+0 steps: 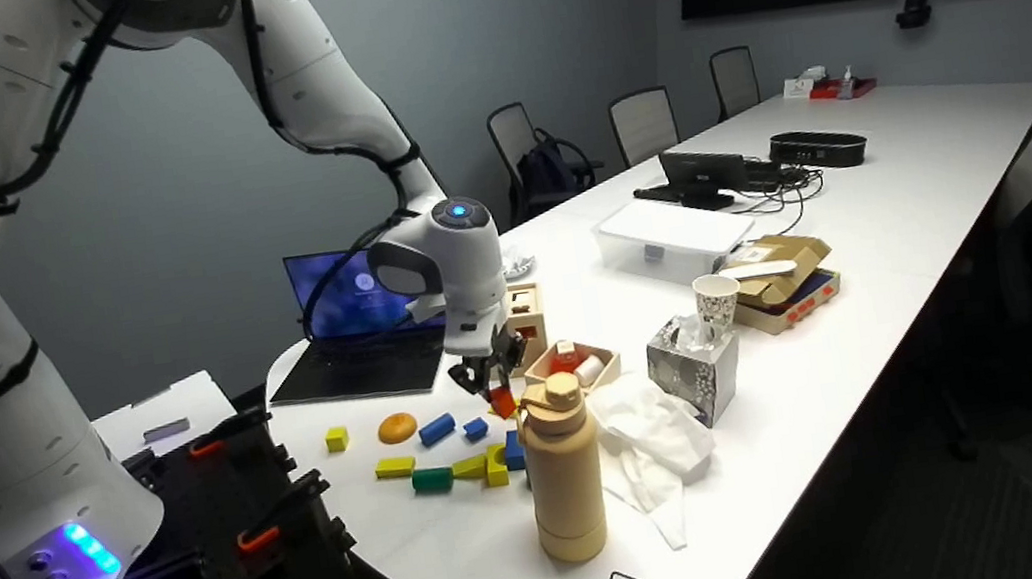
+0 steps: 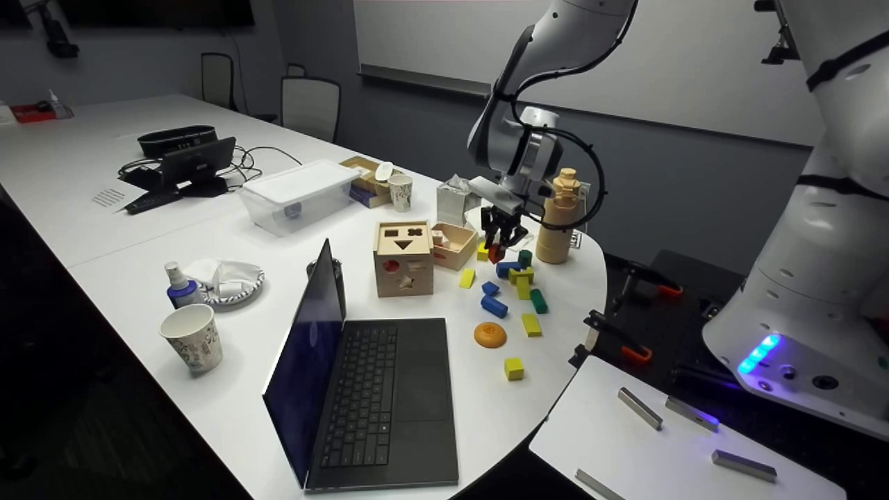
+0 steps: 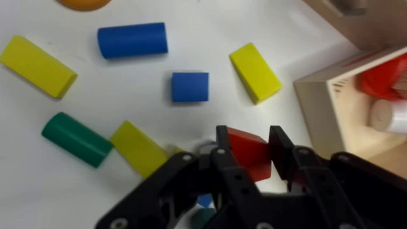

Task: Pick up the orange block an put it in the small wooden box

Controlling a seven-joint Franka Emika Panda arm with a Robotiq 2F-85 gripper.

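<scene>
I've got the tool (image 3: 249, 133) clamped on the red-orange angular block (image 3: 251, 156), which looks held above the white surface (image 1: 449, 531), beside the open light-wood tray (image 3: 321, 111). I judge the pick done. Left to me: carry it to the open light-wood tray and get it inside.

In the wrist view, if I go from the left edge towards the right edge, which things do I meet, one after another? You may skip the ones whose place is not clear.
Yellow block at the left edge, blue cylinder, small blue block, orange block, open wooden tray.
</scene>
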